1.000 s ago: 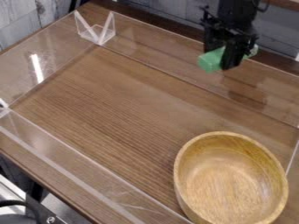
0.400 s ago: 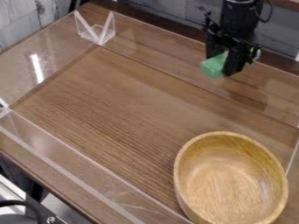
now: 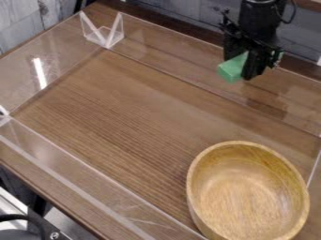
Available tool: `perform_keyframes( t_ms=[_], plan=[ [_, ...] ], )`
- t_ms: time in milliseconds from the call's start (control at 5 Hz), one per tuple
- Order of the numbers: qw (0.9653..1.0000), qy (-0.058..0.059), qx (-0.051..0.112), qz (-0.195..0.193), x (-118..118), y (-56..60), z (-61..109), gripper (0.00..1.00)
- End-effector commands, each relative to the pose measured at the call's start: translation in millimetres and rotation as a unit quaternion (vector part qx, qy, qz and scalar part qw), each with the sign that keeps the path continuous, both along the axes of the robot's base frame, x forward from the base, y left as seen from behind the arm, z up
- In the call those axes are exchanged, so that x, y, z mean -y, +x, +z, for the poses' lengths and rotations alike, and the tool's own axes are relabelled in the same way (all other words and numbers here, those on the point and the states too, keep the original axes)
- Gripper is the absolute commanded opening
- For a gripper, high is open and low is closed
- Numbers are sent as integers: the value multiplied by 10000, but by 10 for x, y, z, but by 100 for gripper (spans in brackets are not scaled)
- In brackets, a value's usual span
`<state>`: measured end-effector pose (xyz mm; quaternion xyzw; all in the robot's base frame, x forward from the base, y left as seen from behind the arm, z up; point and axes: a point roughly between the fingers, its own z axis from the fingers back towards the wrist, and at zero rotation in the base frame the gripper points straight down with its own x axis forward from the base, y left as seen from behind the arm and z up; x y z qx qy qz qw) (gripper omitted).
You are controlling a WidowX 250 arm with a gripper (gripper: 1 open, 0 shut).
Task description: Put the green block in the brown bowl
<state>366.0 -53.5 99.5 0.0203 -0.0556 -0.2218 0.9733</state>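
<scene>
A black gripper (image 3: pixel 247 64) holds a green block (image 3: pixel 234 69) between its fingers, clear of a wood-grain table (image 3: pixel 126 112) walled in clear plastic. A brown bowl (image 3: pixel 247 195) sits empty at the near right corner, well apart from the block.

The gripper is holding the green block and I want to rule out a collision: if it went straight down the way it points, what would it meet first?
Most likely bare wooden tabletop. The gripper, shut on the green block, points down, away from the brown bowl; depth is uncertain.
</scene>
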Motion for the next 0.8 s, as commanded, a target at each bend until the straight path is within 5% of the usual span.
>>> perform_keyframes(
  t_ms=[0,600],
  plan=[
    [9981,-39,620,-16,18,41,364,0],
    [9954,24,956,-10,-14,34,367,0]
  ],
)
